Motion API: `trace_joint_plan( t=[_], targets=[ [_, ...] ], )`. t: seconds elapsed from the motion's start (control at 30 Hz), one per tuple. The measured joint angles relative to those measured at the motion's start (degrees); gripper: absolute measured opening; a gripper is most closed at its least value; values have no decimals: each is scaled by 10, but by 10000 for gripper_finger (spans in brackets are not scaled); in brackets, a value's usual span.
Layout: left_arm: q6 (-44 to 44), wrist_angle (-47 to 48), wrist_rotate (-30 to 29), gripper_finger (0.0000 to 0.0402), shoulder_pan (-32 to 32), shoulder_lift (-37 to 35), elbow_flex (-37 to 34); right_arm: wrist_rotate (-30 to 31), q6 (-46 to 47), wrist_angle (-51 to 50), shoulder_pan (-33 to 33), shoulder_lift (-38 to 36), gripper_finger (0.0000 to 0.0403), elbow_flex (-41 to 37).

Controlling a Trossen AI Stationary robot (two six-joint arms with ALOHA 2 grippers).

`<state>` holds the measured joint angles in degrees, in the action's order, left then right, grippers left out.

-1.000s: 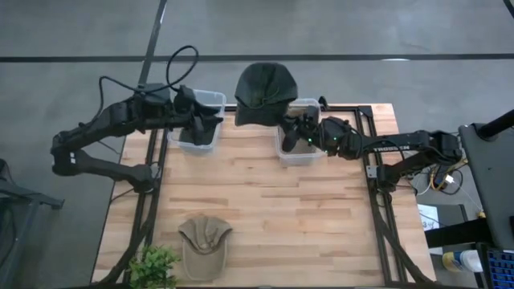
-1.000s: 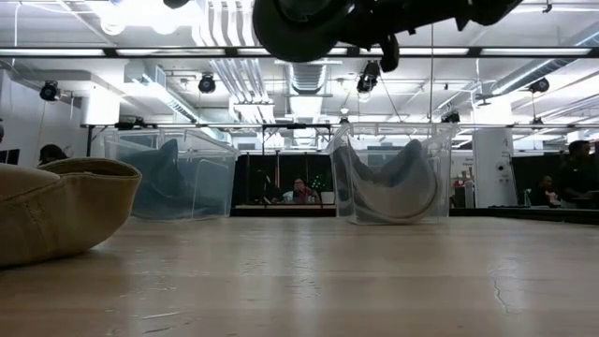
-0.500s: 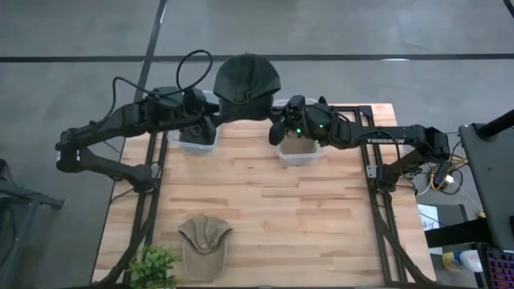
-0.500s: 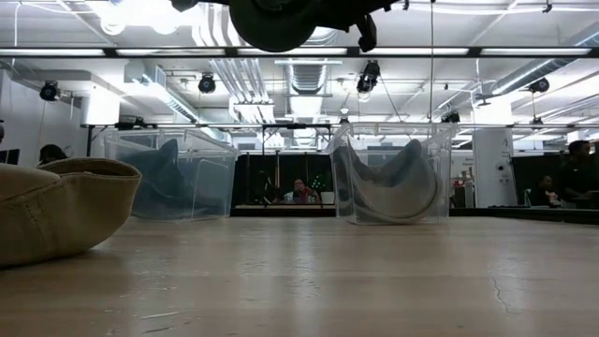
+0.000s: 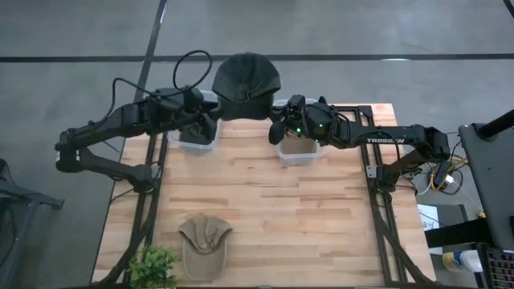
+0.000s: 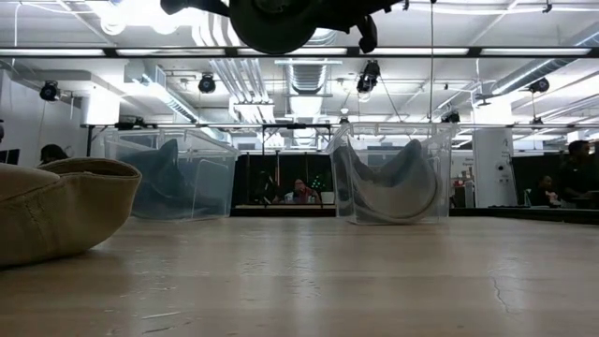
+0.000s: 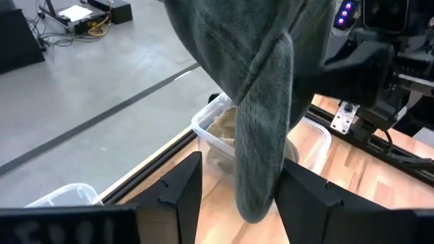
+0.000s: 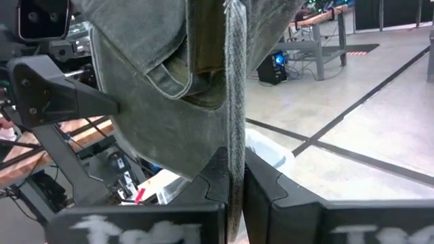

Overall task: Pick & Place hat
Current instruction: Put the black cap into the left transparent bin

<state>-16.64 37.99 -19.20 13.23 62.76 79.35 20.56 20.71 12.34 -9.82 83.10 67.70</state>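
High view: dark hat [image 5: 246, 78] held aloft at upper centre of frame, past bench [image 5: 265, 217] edge. Right fingers [image 8: 234, 177] pinch its fabric; left fingers [image 7: 234, 193] straddle hanging fold, spread apart.

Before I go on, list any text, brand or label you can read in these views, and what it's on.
"TROSSEN": white lettering on the right arm's forearm link, high view; small, only just readable.
Blurred white marks on the dark bar at the bottom edge of the left wrist view: unreadable.
Blurred white marks on the same kind of bar in the right wrist view: unreadable.
Nothing readable on the dark hat, tan cap or bins.
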Motion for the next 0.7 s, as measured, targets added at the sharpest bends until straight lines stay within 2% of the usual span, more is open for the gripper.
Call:
trace_joint_plan(
  t=[0.23, 0.47, 0.7],
  targets=[
    [-14, 5, -2, 119, 0, 0, 0, -14, 3, 0, 0, 0, 13, 4],
    [-36, 4, -21, 14, 0, 0, 0, -26, 14, 0, 0, 1, 13, 14],
    [-75, 22, -20, 7, 0, -1, 0, -32, 15, -7, 0, 2, 13, 14]
  ],
)
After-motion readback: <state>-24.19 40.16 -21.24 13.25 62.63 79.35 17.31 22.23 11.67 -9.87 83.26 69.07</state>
